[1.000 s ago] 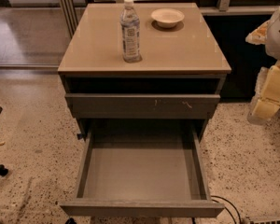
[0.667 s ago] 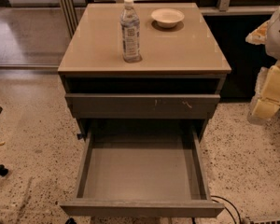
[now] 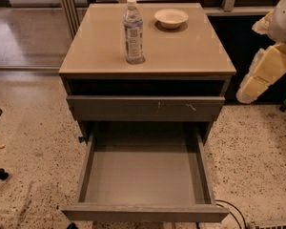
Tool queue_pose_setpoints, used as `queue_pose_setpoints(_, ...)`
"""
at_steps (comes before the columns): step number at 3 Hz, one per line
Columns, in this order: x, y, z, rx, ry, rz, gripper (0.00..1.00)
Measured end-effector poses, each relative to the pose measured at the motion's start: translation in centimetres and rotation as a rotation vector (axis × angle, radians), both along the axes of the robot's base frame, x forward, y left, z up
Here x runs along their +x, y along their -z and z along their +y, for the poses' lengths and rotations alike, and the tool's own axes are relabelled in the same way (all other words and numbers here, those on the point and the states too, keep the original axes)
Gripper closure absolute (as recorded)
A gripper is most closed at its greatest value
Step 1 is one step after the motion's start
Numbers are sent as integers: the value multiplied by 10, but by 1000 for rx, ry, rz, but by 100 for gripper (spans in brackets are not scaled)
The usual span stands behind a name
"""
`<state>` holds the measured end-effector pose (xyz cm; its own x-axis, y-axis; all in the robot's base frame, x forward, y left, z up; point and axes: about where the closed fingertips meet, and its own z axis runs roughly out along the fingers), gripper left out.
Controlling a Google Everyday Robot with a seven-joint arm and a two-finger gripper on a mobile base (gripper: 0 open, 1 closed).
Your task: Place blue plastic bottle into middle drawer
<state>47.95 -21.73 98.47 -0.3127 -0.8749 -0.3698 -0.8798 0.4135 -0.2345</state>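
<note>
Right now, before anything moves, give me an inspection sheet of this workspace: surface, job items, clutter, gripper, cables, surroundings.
Surface: tan cabinet top, smooth and glossy.
Job's things: blue plastic bottle upright on the top, left of centre; middle drawer pulled open, nothing in it.
Clutter: white bowl on the top, right of the bottle and apart from it.
Grippers: gripper at the view's right edge, beside the cabinet, well away from the bottle.
Cables: black cable on the floor by the open drawer's front right corner.
Surroundings: speckled floor; closed scratched drawer front above the open drawer.
</note>
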Motion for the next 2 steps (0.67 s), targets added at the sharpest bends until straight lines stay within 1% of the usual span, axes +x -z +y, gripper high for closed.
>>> queue_pose_setpoints(1, 45, -7, 14, 140, 52, -57, 0)
queue_pose_setpoints(2, 94, -12, 47, 270, 69, -131, 0)
